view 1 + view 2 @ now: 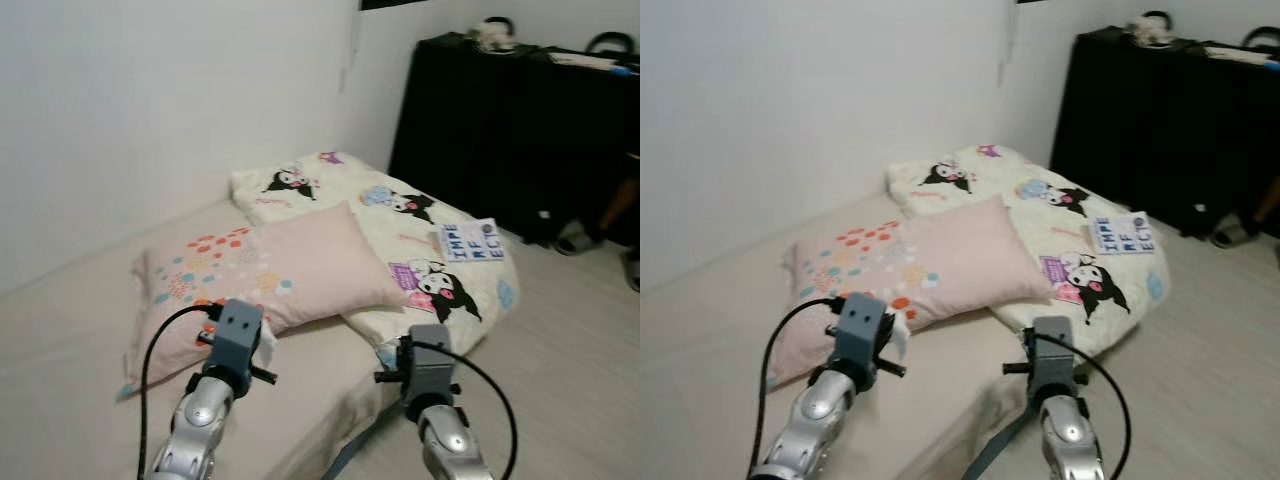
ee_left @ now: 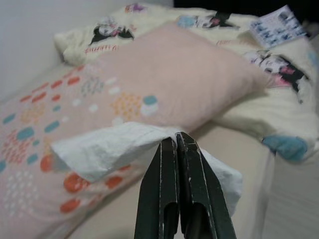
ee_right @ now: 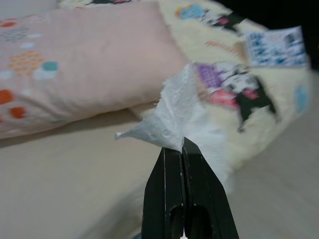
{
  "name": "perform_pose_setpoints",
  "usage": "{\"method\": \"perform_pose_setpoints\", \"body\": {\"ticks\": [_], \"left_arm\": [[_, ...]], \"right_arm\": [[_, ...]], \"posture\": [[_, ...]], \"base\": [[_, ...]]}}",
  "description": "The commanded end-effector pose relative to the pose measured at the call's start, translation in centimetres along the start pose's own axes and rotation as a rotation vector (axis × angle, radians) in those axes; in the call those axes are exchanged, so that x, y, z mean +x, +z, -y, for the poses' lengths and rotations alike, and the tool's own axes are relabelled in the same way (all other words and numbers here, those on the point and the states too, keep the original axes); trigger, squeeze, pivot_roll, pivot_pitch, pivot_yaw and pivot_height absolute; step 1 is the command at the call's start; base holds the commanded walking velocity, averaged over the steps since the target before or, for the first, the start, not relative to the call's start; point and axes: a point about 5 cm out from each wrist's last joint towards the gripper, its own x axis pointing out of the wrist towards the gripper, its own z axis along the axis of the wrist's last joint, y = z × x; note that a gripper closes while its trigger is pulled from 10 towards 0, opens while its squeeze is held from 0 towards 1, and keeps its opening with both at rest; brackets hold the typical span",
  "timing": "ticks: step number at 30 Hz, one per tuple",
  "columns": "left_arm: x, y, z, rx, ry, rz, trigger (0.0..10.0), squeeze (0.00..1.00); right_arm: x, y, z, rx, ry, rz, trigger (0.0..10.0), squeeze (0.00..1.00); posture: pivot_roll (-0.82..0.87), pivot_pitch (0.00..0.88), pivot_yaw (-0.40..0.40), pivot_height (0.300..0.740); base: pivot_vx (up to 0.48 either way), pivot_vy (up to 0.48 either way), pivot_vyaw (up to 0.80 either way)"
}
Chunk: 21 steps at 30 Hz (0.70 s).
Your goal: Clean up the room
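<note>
My left gripper [image 2: 176, 142] is shut on a crumpled white tissue [image 2: 107, 149], held well above the mattress in front of the pink dotted pillow [image 1: 270, 270]. A second white tissue [image 3: 174, 117] is pinched in my shut right gripper [image 3: 182, 147], which hovers over the mattress's edge beside the cartoon-print blanket [image 1: 400, 215]. In the eye views both wrists [image 1: 238, 335] [image 1: 428, 362] reach forward side by side, and a bit of the left tissue [image 1: 899, 336] peeks out.
A printed booklet [image 1: 468, 241] lies on the blanket. The beige mattress [image 1: 60, 340] runs along the white wall. A black cabinet [image 1: 510, 120] stands at the back right, with shoes [image 1: 575, 240] at its foot. Pale floor [image 1: 570, 340] lies to the right.
</note>
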Motion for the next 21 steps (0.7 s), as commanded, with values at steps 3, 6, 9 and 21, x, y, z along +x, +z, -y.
{"method": "perform_pose_setpoints", "body": {"ticks": [3, 6, 9, 21], "left_arm": [[-0.61, -0.80, -0.36, 0.015, 0.010, -0.028, 10.0, 0.00], [-0.71, -0.82, -0.43, 0.019, 0.014, -0.027, 10.0, 0.00], [-0.80, -0.90, -0.42, 0.028, 0.012, -0.027, 10.0, 0.00], [-0.88, -0.96, -0.41, 0.029, 0.019, -0.025, 10.0, 0.00]], "right_arm": [[-0.11, -0.31, -0.85, 0.018, 0.025, -0.012, 10.0, 0.00], [-0.05, -0.21, -0.87, 0.014, 0.029, -0.010, 10.0, 0.00], [0.01, -0.14, -0.88, 0.012, 0.032, -0.009, 10.0, 0.00], [0.13, -0.01, -0.88, -0.001, 0.039, -0.009, 10.0, 0.00]], "posture": [[-0.02, 0.046, 0.000, 0.740], [-0.02, 0.046, -0.003, 0.740], [-0.02, 0.047, -0.004, 0.740], [-0.03, 0.047, -0.012, 0.740]], "base": [[0.000, 0.000, -0.80], [0.000, 0.000, -0.80], [0.000, 0.000, -0.80], [0.000, 0.000, -0.80]]}}
